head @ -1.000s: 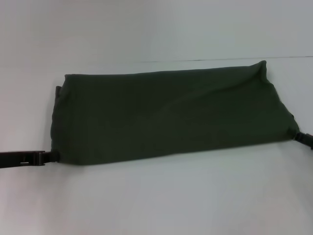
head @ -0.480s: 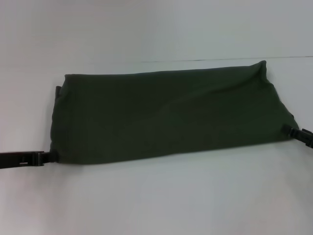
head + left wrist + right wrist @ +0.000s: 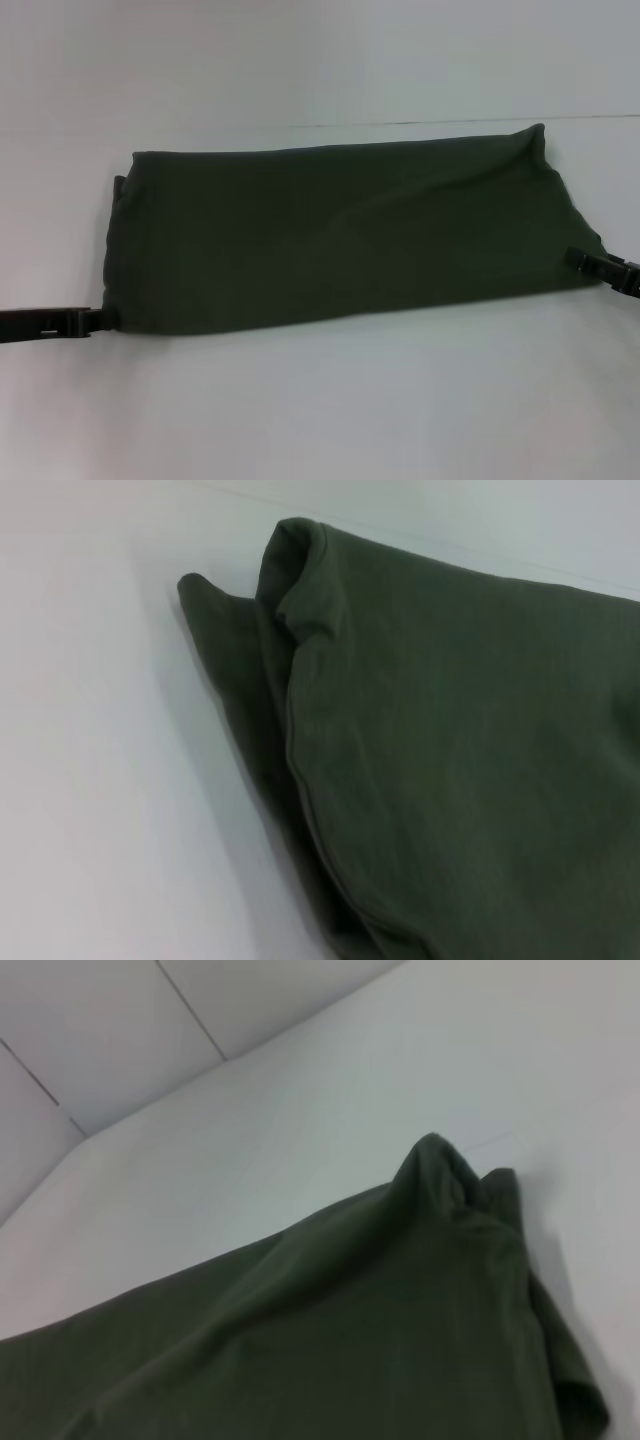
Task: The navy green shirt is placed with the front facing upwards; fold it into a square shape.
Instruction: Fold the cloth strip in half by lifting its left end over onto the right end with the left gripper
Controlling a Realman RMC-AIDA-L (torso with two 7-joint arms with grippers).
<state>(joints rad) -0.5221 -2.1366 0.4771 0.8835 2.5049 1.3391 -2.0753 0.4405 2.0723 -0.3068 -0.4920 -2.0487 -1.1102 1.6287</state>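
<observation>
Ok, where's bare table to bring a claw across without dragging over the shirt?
The wide strip of table nearer the robot than the navy green shirt is bare, between the left claw and right claw. A narrower bare band lies beyond the shirt's far edge. The middle is all cloth.

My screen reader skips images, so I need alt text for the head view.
A dark green shirt, folded into a long band, lies across a white table. The left pincer sits at its near left corner, the right pincer at its right end.
</observation>
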